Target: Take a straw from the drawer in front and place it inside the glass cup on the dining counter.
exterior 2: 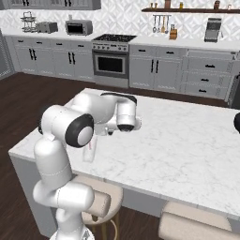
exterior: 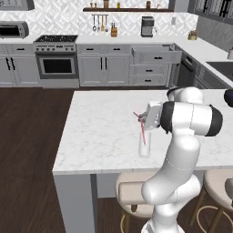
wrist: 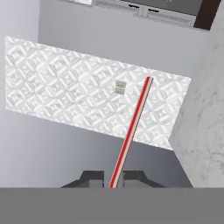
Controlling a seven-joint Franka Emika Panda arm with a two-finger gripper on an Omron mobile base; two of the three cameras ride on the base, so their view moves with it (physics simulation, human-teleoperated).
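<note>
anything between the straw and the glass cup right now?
Nothing visible. The gripper is shut on the straw, which hangs right over the glass cup on the dining counter; whether its lower end is already past the rim is unclear.

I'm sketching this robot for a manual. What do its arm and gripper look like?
The arm is glossy white, built of rounded tube-like segments with dark bands at the joints. The gripper has a white body and two small dark blocky fingertips. No cables or markings are visible.

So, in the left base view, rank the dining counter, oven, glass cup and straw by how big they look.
1. dining counter
2. oven, though it stands far from the camera
3. and 4. straw and glass cup: both small, too alike to rank.
</note>
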